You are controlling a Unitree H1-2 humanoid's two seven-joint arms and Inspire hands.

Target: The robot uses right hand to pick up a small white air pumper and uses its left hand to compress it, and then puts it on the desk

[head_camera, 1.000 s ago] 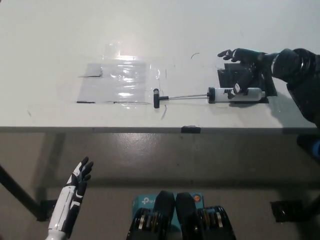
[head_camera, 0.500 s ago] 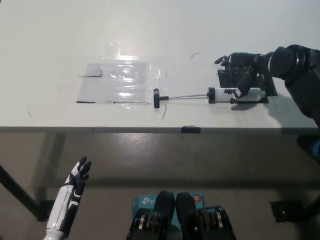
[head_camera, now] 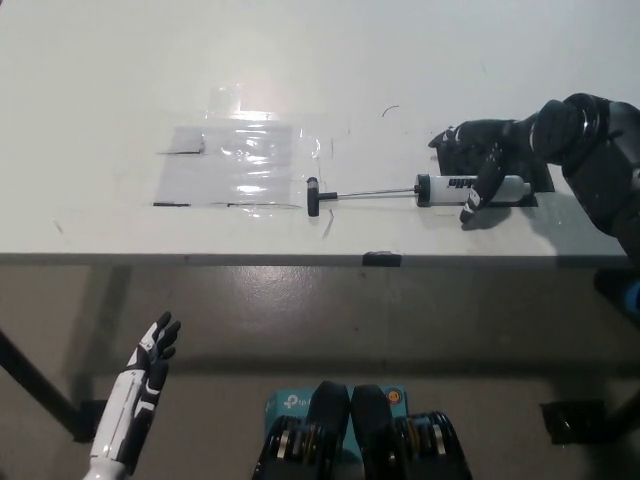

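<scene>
Air pumper [head_camera: 455,186] lies flat on the counter [head_camera: 120,80], right side, close to the front edge, long axis running left-right. White barrel sits at the right with dark print on it; a thin rod [head_camera: 368,193] is extended out to the left and ends in a small black T-handle [head_camera: 313,196]. Right end of the barrel rests on or against a black base [head_camera: 535,180]; can't tell which.

Right hand [head_camera: 487,152], black, is over the barrel from above and behind. Fingers are open and reach left behind it, only the thumb crossing over, its tip above the counter on the near side of the barrel. Looks like contact with the barrel, but the grasp is not closed. Pumper is not lifted, it sits on the surface.

Left of the T-handle, just beside it, is a clear plastic sheet [head_camera: 240,160], wrinkled and glaring, with dark tape bits at its left corners. A small black tab [head_camera: 381,259] sits on the counter's front edge.

Left hand [head_camera: 150,360], white, is at lower left, below the counter's edge, well apart from the pumper. Fingers spread, holding nothing.
</scene>
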